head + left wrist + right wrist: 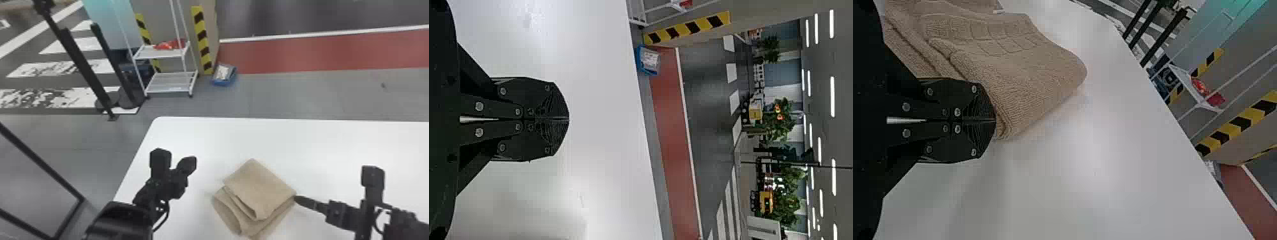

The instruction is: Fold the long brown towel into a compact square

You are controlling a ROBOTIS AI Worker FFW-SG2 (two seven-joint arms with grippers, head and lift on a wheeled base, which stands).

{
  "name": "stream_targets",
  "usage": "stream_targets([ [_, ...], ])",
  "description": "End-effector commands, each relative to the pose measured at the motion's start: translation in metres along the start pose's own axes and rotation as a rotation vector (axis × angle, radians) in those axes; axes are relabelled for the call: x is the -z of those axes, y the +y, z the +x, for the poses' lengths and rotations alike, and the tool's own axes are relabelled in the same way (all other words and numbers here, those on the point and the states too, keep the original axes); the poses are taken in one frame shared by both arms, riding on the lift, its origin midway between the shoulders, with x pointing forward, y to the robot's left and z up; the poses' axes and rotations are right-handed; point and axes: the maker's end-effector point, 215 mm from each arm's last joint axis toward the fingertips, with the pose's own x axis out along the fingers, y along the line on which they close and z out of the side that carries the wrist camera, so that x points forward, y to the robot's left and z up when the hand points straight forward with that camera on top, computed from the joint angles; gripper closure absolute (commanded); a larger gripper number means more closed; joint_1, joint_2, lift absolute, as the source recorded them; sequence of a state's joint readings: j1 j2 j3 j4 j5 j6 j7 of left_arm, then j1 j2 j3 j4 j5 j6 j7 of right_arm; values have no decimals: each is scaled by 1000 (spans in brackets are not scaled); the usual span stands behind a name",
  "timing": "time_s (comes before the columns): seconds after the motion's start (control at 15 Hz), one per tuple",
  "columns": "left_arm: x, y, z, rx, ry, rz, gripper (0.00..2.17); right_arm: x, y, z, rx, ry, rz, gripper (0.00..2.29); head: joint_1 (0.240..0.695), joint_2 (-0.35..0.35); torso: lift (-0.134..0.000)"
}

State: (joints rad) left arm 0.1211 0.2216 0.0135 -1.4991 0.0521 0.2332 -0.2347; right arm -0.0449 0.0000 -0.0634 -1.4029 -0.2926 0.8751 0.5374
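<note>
Head view shows the brown towel inboard of the left edge of the table, folded near-square, lower layers protruding nearward, final tidying apparently outstanding, right gripper closed against its right corner, left gripper closed, empty, no clear long axis, one corner pointing toward the far edge.
</note>
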Motion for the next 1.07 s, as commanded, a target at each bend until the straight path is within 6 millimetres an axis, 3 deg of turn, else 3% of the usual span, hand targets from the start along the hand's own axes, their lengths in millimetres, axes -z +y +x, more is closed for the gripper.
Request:
stream_targets([
  [0.0,1,-2,0,3,1,0,1710,-37,3,8,-6,-40,-24,1477,695,216,0],
  [0.27,1,-2,-1,10,-2,-7,1710,-103,6,23,-6,-109,-71,1477,695,197,0],
  [0.33,2,-1,-3,11,-1,-15,1710,-104,9,24,-16,-93,-58,1477,695,192,0],
  [0.47,3,1,-5,11,-2,-24,1710,-72,31,12,-58,-16,-15,1477,695,189,0],
  [0.53,3,2,-7,11,-1,-18,1710,-49,38,4,-67,21,4,1477,695,193,0],
  [0.6,4,3,-7,10,2,-17,1710,-41,39,0,-70,22,8,1477,695,201,0],
  [1.0,3,-1,-3,13,12,-15,1710,18,18,-28,12,52,25,1480,695,226,0],
])
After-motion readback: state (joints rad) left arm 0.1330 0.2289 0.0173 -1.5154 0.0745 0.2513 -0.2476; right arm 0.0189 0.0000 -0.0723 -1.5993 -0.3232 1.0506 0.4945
